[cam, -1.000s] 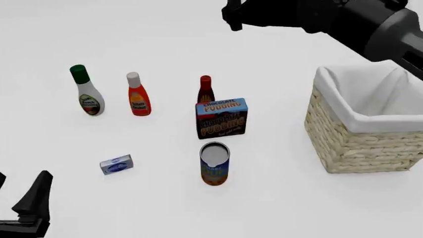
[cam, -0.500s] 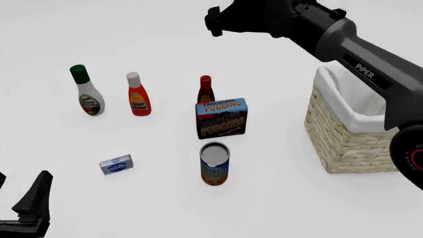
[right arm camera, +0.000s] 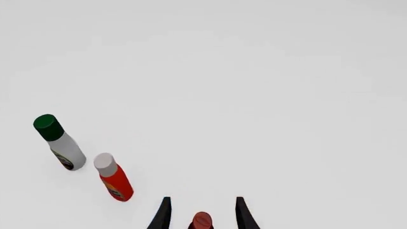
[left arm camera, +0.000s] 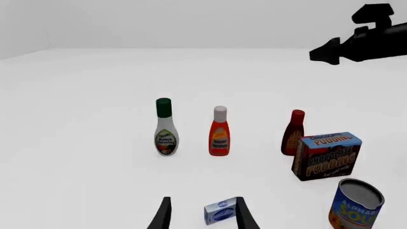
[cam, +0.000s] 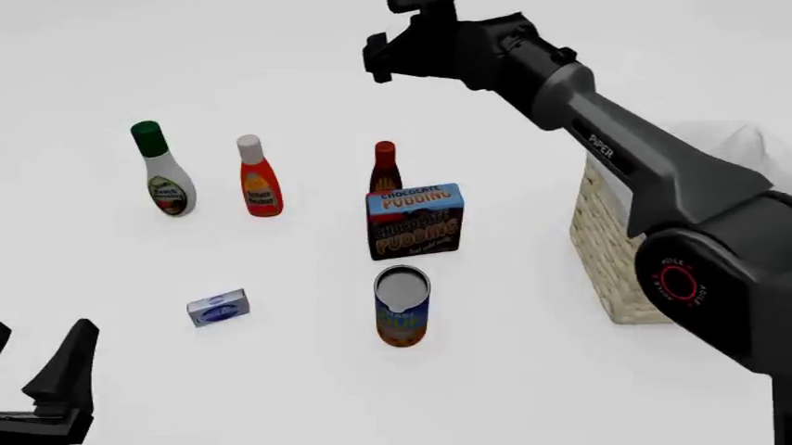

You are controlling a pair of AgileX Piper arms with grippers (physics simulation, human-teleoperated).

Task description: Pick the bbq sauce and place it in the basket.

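The bbq sauce (cam: 385,167), a small dark bottle with a red cap, stands upright at mid-table, just behind the pudding box. In the right wrist view its red cap (right arm camera: 202,220) shows between the two fingers, well below them. My right gripper (cam: 381,57) hangs open high above and beyond the bottle, touching nothing. The wicker basket (cam: 602,243) stands at the right, largely hidden behind my right arm. My left gripper (cam: 37,363) rests open at the near left corner, and between its fingers (left arm camera: 164,215) nothing is held. The left wrist view also shows the bbq sauce (left arm camera: 293,133).
A chocolate pudding box (cam: 416,221) stands right in front of the sauce, with a soup can (cam: 402,306) nearer still. An orange bottle with a white cap (cam: 258,178) and a white bottle with a green cap (cam: 163,171) stand to the left. A small blue box (cam: 219,307) lies near left.
My right arm has stretched further out and swung left, carrying its gripper leftward and slightly down toward the space above the bottles. My left arm and all objects have stayed put.
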